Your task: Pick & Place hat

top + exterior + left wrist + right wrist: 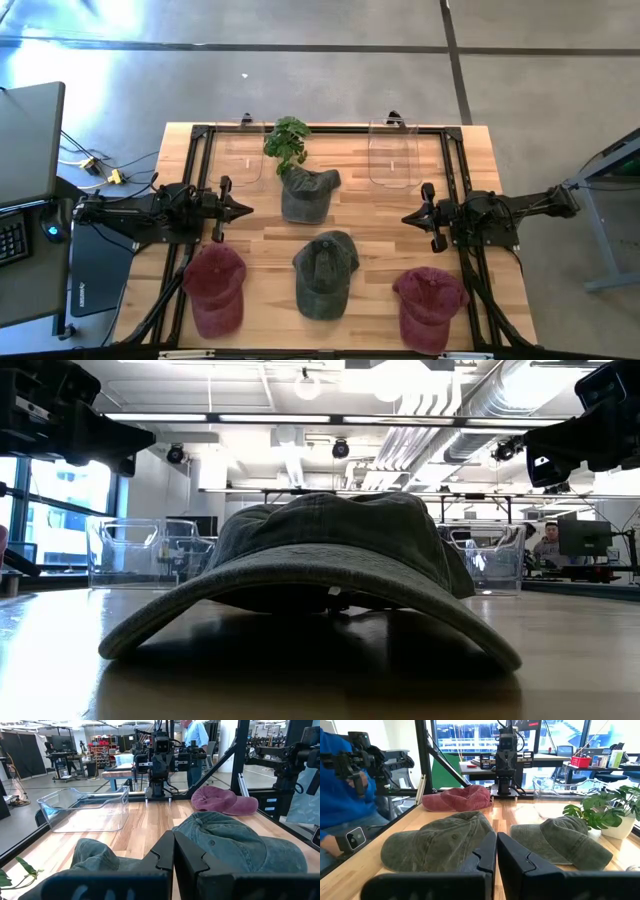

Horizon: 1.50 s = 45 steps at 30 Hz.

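Note:
Four caps lie crown up on the wooden table. One green hat [310, 193] sits mid-table toward the far side and another green hat [325, 272] nearer the front, its brim [300, 595] arching on the tabletop. A red hat [215, 287] lies near left and a red hat [430, 305] near right. My left gripper [243, 210] hovers shut at the table's left, level, pointing toward the middle. My right gripper [408, 217] hovers shut at the table's right, facing it. In the wrist views, the left gripper [173, 852] and the right gripper [496, 851] have nothing between their fingers.
Two clear plastic bins [243, 152] [392, 152] stand at the far edge, with a potted plant [287, 143] between them beside the far green hat. A black frame [200, 135] rims the table. A person's blue sleeve [340, 795] shows beyond the near edge.

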Each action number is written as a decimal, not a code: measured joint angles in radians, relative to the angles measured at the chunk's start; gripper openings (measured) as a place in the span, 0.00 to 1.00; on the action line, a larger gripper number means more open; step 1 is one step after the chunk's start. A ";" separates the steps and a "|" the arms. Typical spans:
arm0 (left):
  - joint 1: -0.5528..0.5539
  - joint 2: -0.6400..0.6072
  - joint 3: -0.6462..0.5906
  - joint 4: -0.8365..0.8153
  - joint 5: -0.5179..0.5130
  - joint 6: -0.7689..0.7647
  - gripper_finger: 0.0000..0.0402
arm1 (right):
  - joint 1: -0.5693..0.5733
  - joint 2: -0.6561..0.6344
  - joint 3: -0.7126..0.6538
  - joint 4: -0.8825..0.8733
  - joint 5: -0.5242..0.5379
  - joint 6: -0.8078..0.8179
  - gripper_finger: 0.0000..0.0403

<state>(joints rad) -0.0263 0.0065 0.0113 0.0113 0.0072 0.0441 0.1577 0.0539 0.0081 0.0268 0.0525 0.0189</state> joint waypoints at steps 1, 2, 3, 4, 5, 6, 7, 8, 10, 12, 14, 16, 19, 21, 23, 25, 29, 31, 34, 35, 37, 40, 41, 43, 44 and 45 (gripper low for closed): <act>0.000 0.000 0.000 0.000 0.000 0.000 0.00 | 0.000 0.000 0.000 0.000 0.000 0.000 0.03; 0.000 0.000 0.000 0.000 0.000 0.000 0.00 | 0.000 0.000 0.000 0.000 0.000 0.000 0.03; 0.000 0.000 0.000 0.000 0.000 0.000 0.00 | 0.000 0.000 0.000 0.000 0.000 0.000 0.03; 0.000 0.000 0.000 0.000 0.000 0.000 0.00 | 0.000 0.000 0.000 0.000 0.000 0.000 0.03; 0.000 0.000 0.000 0.000 0.000 0.000 0.00 | 0.000 0.000 0.000 0.000 0.000 0.000 0.03; 0.000 0.000 0.000 0.000 0.000 0.000 0.00 | 0.000 0.000 0.000 0.000 0.000 0.000 0.03; 0.000 0.000 0.000 0.000 0.000 0.000 0.00 | 0.000 0.000 0.000 0.000 0.000 0.000 0.03; 0.000 0.000 0.000 0.000 0.000 0.000 0.00 | 0.000 0.000 0.000 0.000 0.000 0.000 0.03; 0.000 0.000 0.000 0.000 0.001 -0.003 0.00 | 0.000 0.000 0.000 0.000 0.000 0.000 0.03; 0.000 0.000 0.000 0.000 0.001 -0.003 0.00 | 0.000 0.000 0.000 0.000 0.000 0.000 0.03; 0.000 0.000 0.000 0.003 -0.001 -0.002 0.00 | 0.000 0.000 0.000 0.000 0.000 0.000 0.03; 0.000 0.000 0.000 0.020 -0.013 0.010 0.00 | 0.000 0.000 0.000 0.000 0.000 0.000 0.03; 0.000 0.000 0.000 0.070 -0.029 -0.020 0.00 | 0.000 0.000 0.000 0.000 0.000 0.000 0.03; 0.000 0.001 0.000 0.110 -0.033 -0.089 0.00 | 0.000 0.000 0.000 0.000 0.000 0.000 0.03; 0.000 0.015 0.000 0.164 -0.030 -0.124 0.00 | 0.000 0.000 0.000 0.000 0.000 0.000 0.03; 0.000 0.045 0.014 0.178 -0.039 -0.145 0.00 | 0.000 0.000 0.000 0.000 0.000 0.000 0.03; 0.000 0.186 0.090 0.153 -0.095 -0.160 0.00 | 0.000 0.000 0.000 0.000 0.000 0.000 0.03; 0.000 0.285 0.147 0.160 -0.128 -0.156 0.00 | 0.000 0.000 0.000 0.000 0.000 0.000 0.03; -0.002 0.469 0.251 0.134 -0.164 -0.148 0.00 | 0.000 0.000 0.000 0.000 0.000 0.000 0.03; -0.008 0.544 0.297 0.127 -0.176 -0.136 0.00 | 0.000 0.000 0.000 0.000 0.000 0.000 0.03; -0.032 0.689 0.404 0.075 -0.226 -0.102 0.00 | 0.000 0.000 0.000 0.000 0.000 0.000 0.03; -0.090 0.867 0.594 -0.152 -0.305 -0.058 0.00 | 0.000 0.000 0.000 0.000 0.000 0.000 0.03; -0.113 0.921 0.665 -0.220 -0.330 -0.051 0.00 | 0.000 0.000 0.000 0.000 0.000 0.000 0.03; -0.163 1.029 0.808 -0.362 -0.375 -0.053 0.00 | 0.000 0.000 0.000 0.000 0.000 0.000 0.03; -0.191 1.078 0.873 -0.448 -0.395 -0.062 0.00 | 0.000 0.000 0.000 0.000 0.000 0.000 0.03; -0.222 1.127 0.939 -0.532 -0.415 -0.075 0.00 | 0.000 0.000 0.000 0.000 0.000 0.000 0.03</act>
<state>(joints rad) -0.2487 1.1339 0.9498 -0.5212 -0.4077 -0.0309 0.1574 0.0540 0.0081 0.0269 0.0525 0.0189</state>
